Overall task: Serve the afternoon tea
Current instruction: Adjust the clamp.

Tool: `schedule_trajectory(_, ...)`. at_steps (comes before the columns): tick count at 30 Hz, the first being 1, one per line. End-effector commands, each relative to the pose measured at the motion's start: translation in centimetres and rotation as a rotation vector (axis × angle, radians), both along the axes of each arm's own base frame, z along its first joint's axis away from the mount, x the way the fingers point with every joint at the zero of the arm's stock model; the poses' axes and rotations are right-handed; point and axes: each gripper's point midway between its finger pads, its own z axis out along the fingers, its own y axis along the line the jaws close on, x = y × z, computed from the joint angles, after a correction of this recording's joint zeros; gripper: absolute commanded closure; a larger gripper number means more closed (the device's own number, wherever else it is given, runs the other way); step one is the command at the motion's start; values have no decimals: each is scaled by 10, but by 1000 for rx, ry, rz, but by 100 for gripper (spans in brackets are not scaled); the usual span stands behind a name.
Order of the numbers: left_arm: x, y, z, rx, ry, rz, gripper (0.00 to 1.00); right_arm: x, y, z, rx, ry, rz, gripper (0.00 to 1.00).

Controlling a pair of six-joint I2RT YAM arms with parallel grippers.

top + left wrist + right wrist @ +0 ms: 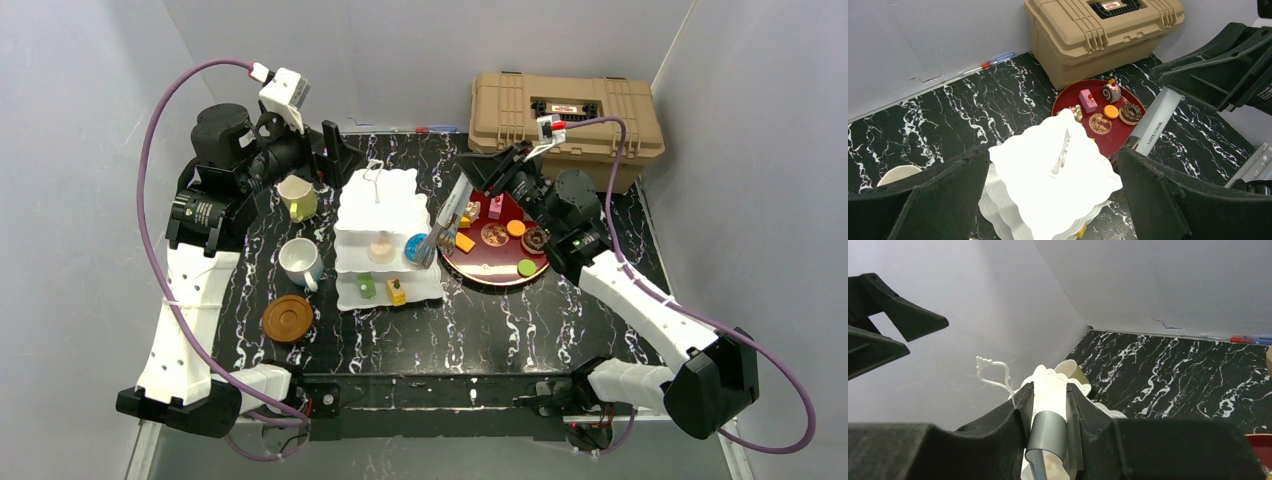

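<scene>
Room to pass lies along the near table; mugs crowd the stand's left, tray its right, case far right.

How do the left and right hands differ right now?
The left hand is wide open and empty; the right hand clamps metal tongs. The left hand hangs above the cake stand; the right hand is off to its side. Both are black and face the stand.

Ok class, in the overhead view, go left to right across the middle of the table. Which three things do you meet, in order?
white mug → white cake stand → red tray
</scene>
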Motion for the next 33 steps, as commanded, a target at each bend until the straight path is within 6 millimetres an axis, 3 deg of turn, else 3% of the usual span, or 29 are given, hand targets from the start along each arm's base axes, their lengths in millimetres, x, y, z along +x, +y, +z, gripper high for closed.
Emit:
schedule_trajectory(1, -8, -1, 10, -17, -29, -18, 2, -11, -7, 37, 113, -72, 27, 66)
schedule_trajectory(9, -8, -1, 9, -14, -27, -17, 2, -12, -10, 40, 138, -59, 45, 67)
schedule_trajectory(22, -7, 0, 9, -13, -32, -14, 2, -2, -23, 32, -7, -82, -39, 95)
schedule_trajectory(27, -6, -1, 9, -18, -29, -15, 2, 4, -27, 27, -49, -95, -75, 97)
schedule_trajectory(33, -5, -2, 9, -23, -26, -17, 2, 12, -30, 35, 5, -116, -115, 98)
